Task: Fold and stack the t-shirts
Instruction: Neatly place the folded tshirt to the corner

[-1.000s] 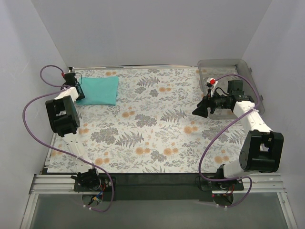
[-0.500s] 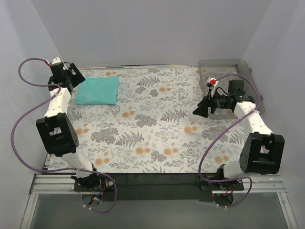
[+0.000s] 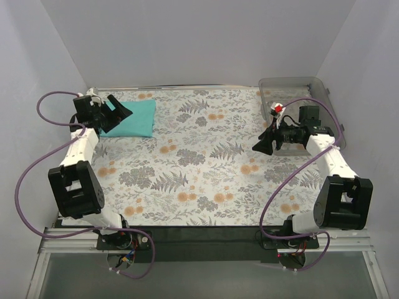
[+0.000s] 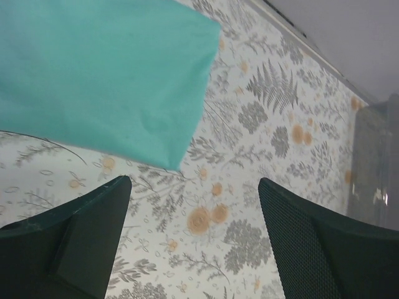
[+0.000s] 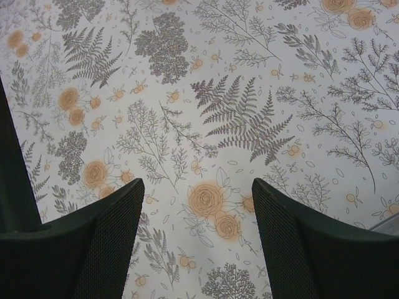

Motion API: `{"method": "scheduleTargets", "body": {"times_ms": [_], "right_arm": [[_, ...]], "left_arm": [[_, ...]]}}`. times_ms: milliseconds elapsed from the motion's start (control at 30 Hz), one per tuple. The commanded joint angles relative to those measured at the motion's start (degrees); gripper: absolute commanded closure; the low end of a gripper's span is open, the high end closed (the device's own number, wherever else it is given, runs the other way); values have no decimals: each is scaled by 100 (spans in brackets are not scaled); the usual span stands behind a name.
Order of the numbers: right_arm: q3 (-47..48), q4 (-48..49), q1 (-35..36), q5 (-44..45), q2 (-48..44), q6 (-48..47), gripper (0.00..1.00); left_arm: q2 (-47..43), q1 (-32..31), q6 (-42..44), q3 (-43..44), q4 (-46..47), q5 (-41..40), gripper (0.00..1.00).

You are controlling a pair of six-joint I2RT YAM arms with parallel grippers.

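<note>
T-shirt (image 3: 134, 118) folded, far left

It lay on the surface's (image 3: 199, 168) far-left corner. My left gripper (image 3: 118, 107) hung spread above its left side; my right gripper (image 3: 263, 144), also spread, well apart. Lifting straight clear should, I judged, spare its folds.

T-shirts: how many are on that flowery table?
1. The folded teal t-shirt lies in the far-left corner of the table; another could be hidden beneath it.

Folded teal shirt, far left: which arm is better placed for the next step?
Left arm: its open jaws hang at the folded t-shirt in the far-left corner. The right arm is by the clear bin, across the table.
</note>
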Motion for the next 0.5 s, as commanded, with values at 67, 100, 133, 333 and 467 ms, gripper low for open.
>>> {"method": "scheduleTargets", "body": {"times_ms": [67, 100, 133, 333, 467], "right_arm": [[-33, 42, -33, 6, -261, -184, 35], [-42, 51, -33, 67, -314, -201, 35], [-85, 60, -33, 137, -375, -210, 35], [-261, 551, -33, 1864, -1182, 79, 31], [-472, 920, -77, 3218, -1753, 596, 18]], "left_arm": [[-754, -331, 57, -449, -72, 1169, 23], [-921, -410, 92, -546, -72, 1215, 23], [-1262, -428, 127, -686, -11, 1276, 23], [-2862, -472, 137, -2022, 682, 1347, 14], [-3839, -464, -66, -2717, 816, 1075, 5]]}}
